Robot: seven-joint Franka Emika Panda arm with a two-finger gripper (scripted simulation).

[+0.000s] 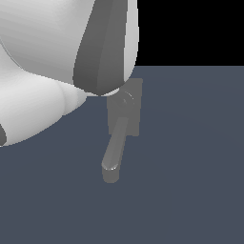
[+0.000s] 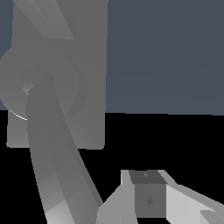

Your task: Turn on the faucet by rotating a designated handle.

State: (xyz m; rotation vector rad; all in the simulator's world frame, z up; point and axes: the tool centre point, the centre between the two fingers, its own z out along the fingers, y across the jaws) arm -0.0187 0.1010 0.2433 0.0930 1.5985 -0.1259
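The faucet's flat grey base plate (image 1: 133, 112) stands upright in the exterior view, just below my arm. Its thick rounded spout (image 1: 113, 150) reaches toward the camera and ends in a glossy tip. In the wrist view the plate (image 2: 89, 65) and the curved handle fill much of the picture. The spout shows only partly, slanting across the plate beyond the round hub (image 2: 65, 83). My gripper (image 2: 146, 177) hovers close beside the handle; one finger (image 2: 148, 199) shows. In the exterior view the arm hides the gripper and the handle.
My white arm link (image 1: 43, 57) with its dark grey panel (image 1: 97, 52) fills the upper part of the exterior view's left. Dark blue-grey floor (image 1: 190, 167) surrounds the faucet. Black background lies beyond the floor's far edge.
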